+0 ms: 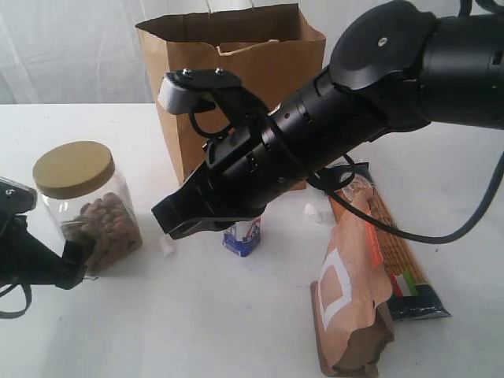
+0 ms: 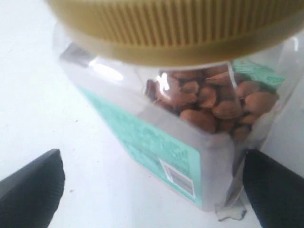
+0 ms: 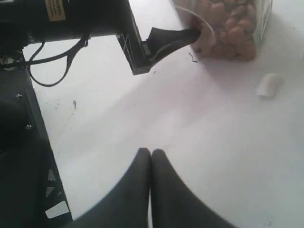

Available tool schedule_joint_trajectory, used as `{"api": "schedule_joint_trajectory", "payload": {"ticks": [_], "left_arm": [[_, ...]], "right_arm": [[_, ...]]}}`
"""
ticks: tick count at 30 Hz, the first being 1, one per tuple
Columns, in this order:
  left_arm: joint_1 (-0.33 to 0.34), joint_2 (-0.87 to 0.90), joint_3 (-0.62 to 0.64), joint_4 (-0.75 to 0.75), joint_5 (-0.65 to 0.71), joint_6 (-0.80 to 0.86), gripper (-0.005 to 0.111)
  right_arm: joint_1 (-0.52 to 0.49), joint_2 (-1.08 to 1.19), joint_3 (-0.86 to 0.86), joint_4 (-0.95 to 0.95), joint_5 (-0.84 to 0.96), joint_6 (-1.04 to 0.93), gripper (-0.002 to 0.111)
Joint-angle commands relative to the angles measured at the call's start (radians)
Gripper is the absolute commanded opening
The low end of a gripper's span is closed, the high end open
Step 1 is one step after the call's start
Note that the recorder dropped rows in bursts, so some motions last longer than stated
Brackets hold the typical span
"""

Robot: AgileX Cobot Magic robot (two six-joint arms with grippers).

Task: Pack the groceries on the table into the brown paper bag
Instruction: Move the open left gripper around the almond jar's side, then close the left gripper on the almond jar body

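Near the left edge of the table point(image 1: 236, 331), the tan-lidded clear jar point(image 1: 83, 206) stands upright between the spread jaws of the left gripper point(image 2: 154, 187), while the right gripper point(image 3: 151, 161), pressed together, hangs mid-table, its arm crossing before the brown paper bag point(image 1: 236, 79) and the small white-blue carton point(image 1: 242, 236).

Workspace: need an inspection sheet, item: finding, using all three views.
Surface: white table, a few dark specks.
Job's things: nut jar, small carton, pouch and spaghetti pack out on the table; brown paper bag upright behind them, top open. Can and bottle not seen.
Clutter: small white piece beside the jar.
Pincers: left pincer open, one finger each side of the jar; right pincer shut, empty.
Cables: black cable loops from the right arm above the spaghetti pack.
Surroundings: white curtain behind.
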Motion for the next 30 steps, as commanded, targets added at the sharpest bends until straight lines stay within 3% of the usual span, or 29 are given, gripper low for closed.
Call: {"api": "schedule_joint_trajectory", "payload": {"ticks": [1,10,12,16,18,23,30], "left_arm": [[-0.004,-0.001,-0.002,-0.148,0.027,0.016,0.105],[-0.004,-0.001,-0.002,-0.098,-0.007,0.02,0.105],[-0.004,-0.001,-0.008,0.036,-0.005,0.007,0.105],[-0.004,0.003,-0.054,0.48,-0.001,-0.066,0.105],[-0.004,0.01,-0.087,0.59,0.004,-0.147,0.105],[-0.004,0.01,-0.11,0.512,0.027,-0.223,0.105],[0.01,0.01,-0.11,0.542,0.036,-0.194,0.105]], "right_arm": [[-0.006,-0.009,-0.002,0.004,0.0,0.002,0.0],[-0.006,-0.009,-0.002,0.004,0.0,0.002,0.0],[-0.006,-0.009,-0.002,0.004,0.0,0.002,0.0],[-0.006,-0.009,-0.002,0.004,-0.003,0.002,0.0],[-0.006,-0.009,-0.002,0.004,-0.003,0.002,0.0],[-0.006,-0.009,-0.002,0.004,-0.003,0.002,0.0],[-0.006,-0.009,-0.002,0.004,0.006,0.002,0.0]]}}
